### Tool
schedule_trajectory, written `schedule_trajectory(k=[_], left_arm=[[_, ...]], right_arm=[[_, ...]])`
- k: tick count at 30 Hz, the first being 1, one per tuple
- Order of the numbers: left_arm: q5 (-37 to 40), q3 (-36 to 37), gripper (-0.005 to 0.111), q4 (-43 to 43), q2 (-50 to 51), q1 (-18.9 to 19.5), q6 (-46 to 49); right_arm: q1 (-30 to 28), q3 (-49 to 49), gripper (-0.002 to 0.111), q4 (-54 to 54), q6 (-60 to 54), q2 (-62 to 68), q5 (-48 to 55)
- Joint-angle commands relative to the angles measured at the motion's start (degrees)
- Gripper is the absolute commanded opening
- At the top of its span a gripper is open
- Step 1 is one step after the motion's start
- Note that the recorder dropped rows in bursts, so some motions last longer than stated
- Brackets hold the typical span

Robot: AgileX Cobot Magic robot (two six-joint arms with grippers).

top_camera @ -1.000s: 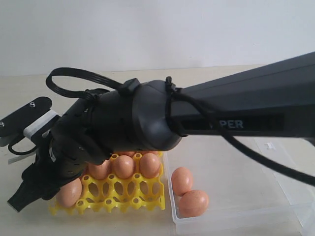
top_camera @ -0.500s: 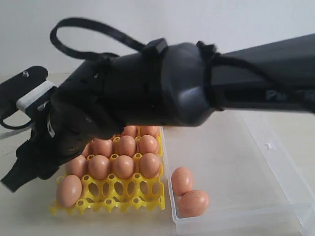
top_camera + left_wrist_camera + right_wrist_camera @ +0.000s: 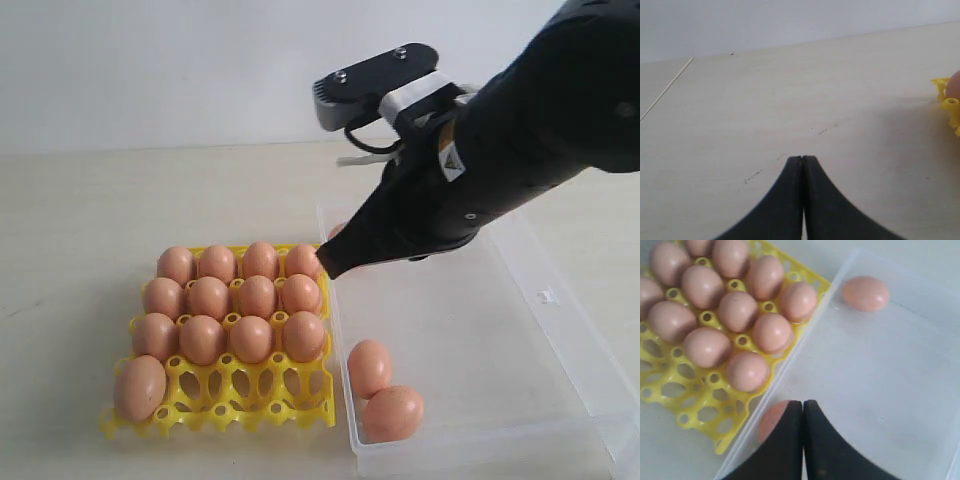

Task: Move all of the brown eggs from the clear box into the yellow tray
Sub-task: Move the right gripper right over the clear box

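Right gripper (image 3: 325, 265) jaws pressed together, empty, over clear box (image 3: 480, 345); brown egg (image 3: 769, 421) well below tips, not touching; yellow tray (image 3: 218, 420) beside. Left gripper (image 3: 802, 160) jaws pressed together above table (image 3: 790, 100).

The egg tray (image 3: 215, 418) sits on the worktop (image 3: 90, 220) at the left, with the box (image 3: 560, 330) just beside it on the right. The tray's three rear rows are full of eggs (image 3: 229, 297), and a single egg (image 3: 140, 388) lies in the leftmost cup of the front row. In the box, two eggs (image 3: 370, 367) touch each other in the front left corner, and a third egg (image 3: 336, 231) lies at the rear left corner, partly hidden behind the right gripper (image 3: 325, 268).
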Motion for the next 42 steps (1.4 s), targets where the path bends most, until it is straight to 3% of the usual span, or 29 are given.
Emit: schedule_trajectory(k=[1,7,11,18,33,42], left_arm=[[-0.51,-0.23,0.000,-0.03,0.04,-0.29,-0.22],[-0.51,-0.23,0.000,-0.03,0.04,-0.29,-0.22],[-0.51,-0.23,0.000,-0.03,0.04,-0.29,-0.22],[-0.51,-0.23,0.000,-0.03,0.04,-0.29,-0.22],[-0.51,-0.23,0.000,-0.03,0.04,-0.29,-0.22],[-0.51,-0.23,0.000,-0.03,0.04,-0.29,-0.22]], right_arm=[[-2.73,1.72,0.014,-0.58,2.28,-1.93,-1.69],[-3.27,2.21,0.032,-0.26,3.69,-1.81,-3.93],[-3.27,2.21,0.038,0.30,3.44,-1.81,-4.94],[-3.27,2.21,0.038,8.96,-5.32,-1.81,-12.61],[-3.27,1.68,0.038,8.47,-4.91,-1.81,-17.63],[-2.84,1.68,0.038,-9.64,14.38,-2.26,-17.00]])
